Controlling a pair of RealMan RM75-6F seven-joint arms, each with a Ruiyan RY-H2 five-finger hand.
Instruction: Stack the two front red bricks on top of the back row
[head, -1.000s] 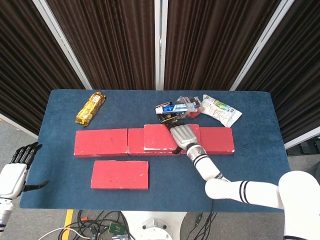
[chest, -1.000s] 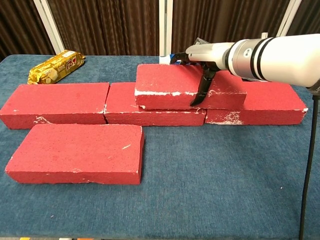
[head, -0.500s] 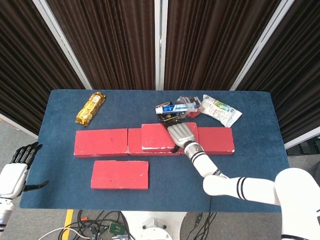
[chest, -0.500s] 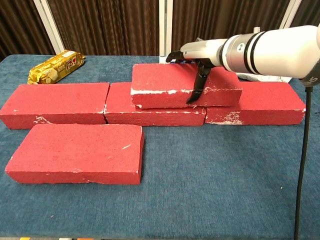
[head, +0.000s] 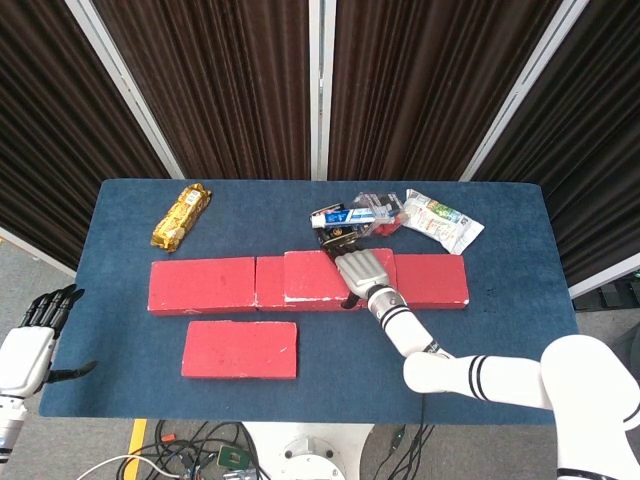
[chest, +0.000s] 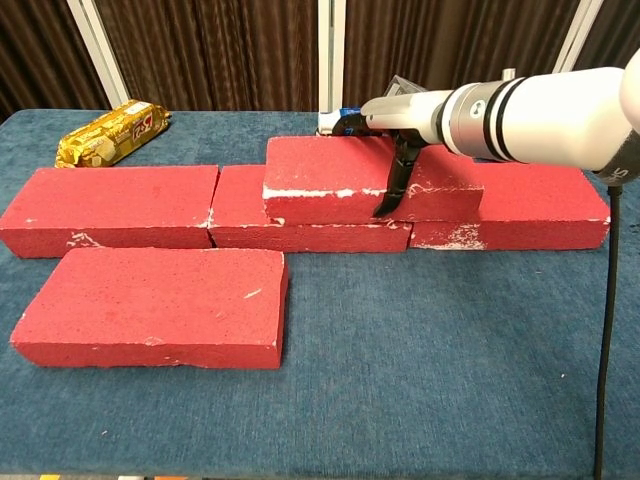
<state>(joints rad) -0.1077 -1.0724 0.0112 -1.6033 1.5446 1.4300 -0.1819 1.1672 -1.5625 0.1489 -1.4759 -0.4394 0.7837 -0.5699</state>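
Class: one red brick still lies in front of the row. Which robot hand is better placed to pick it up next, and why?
Left, probably. The left robot hand is open. The right robot hand rests on the stacked brick.

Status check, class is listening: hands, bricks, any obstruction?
Right hand gripping stacked brick on the back row. Left hand open, off table. Second front brick unstacked. Nothing blocking.

Light is even and bright, falling from overhead. The bricks cast only thin soft shadows at their bases on the table. Both views are sharp. The gold packet behind the bricks shows slight glare, perhaps foil.
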